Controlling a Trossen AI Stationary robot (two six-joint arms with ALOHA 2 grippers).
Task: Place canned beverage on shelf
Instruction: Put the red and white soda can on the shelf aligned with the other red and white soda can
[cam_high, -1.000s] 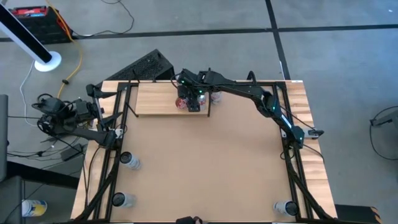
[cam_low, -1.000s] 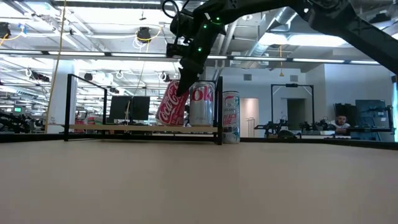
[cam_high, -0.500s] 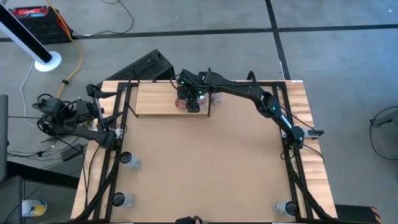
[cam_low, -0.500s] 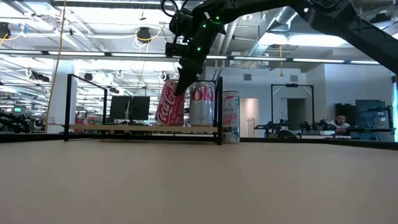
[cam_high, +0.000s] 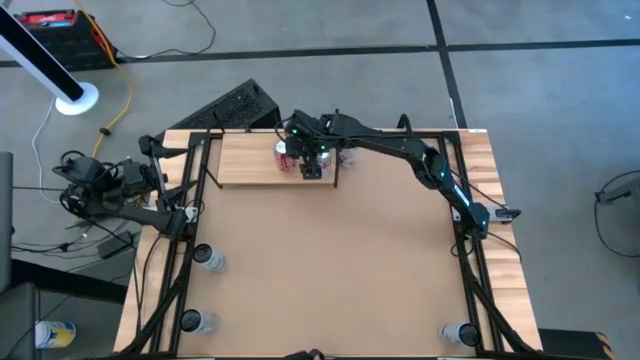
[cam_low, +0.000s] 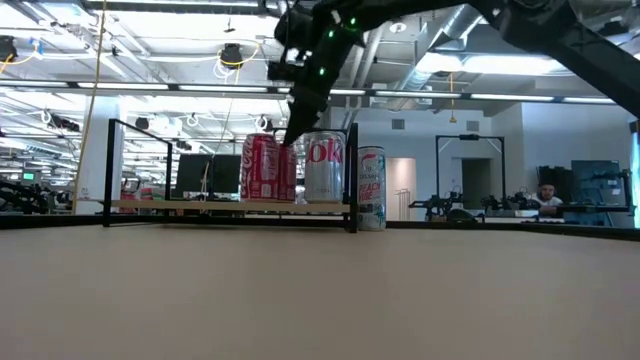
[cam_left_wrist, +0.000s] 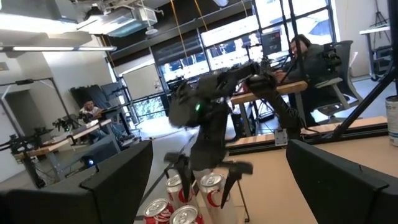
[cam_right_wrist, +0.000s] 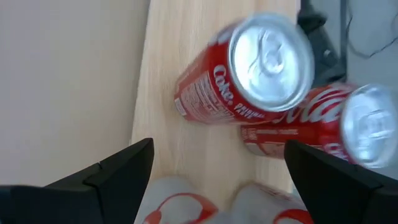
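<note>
On the shelf (cam_high: 250, 160), red cans (cam_low: 263, 168) stand upright.

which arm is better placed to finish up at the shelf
Right. Its tool hangs open just above the red can, which stands upright on the shelf beside other cans, so it probably only needs to lift clear. The left tool waits off the table's left edge.

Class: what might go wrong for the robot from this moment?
1. The right gripper, jaws open, hangs just above the red Coke can; lifting away carelessly may clip its rim and topple it.
2. That can stands close beside a silver can near the shelf end, so one fall might knock both off.
The left arm waits at left.
</note>
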